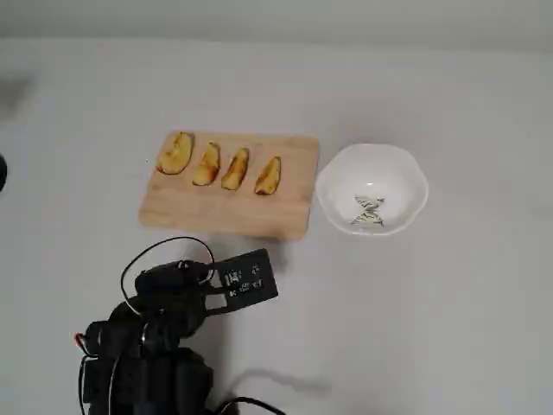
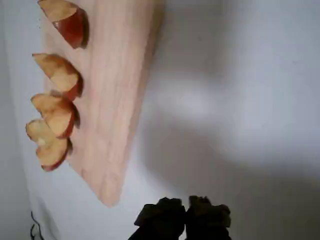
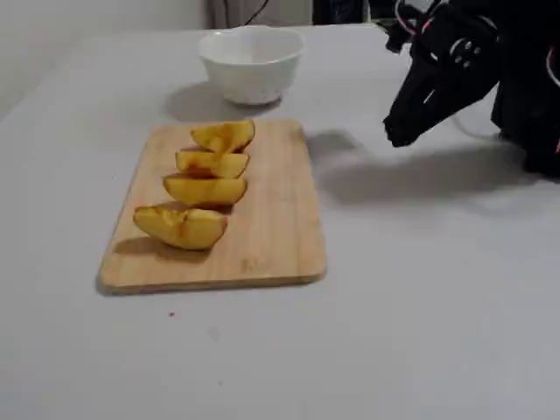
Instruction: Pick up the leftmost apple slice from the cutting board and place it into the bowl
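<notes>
The leftmost apple slice [image 1: 175,153], broad and golden with browned patches, lies at the left end of the tan cutting board [image 1: 225,212]. In the fixed view it is the nearest slice [image 3: 181,226] on the board [image 3: 280,201]. In the wrist view it is the lowest slice [image 2: 47,145] on the board [image 2: 115,100]. The white bowl [image 1: 397,173] stands right of the board and holds no apple; it also shows in the fixed view [image 3: 252,74]. My gripper [image 2: 185,217] looks shut and empty, above the bare table in front of the board [image 3: 400,136].
Three slimmer slices [image 1: 206,164] [image 1: 235,169] [image 1: 268,175] lie in a row to the right of the broad one. The black arm and its cables [image 1: 164,328] fill the lower left of the overhead view. The table is plain white.
</notes>
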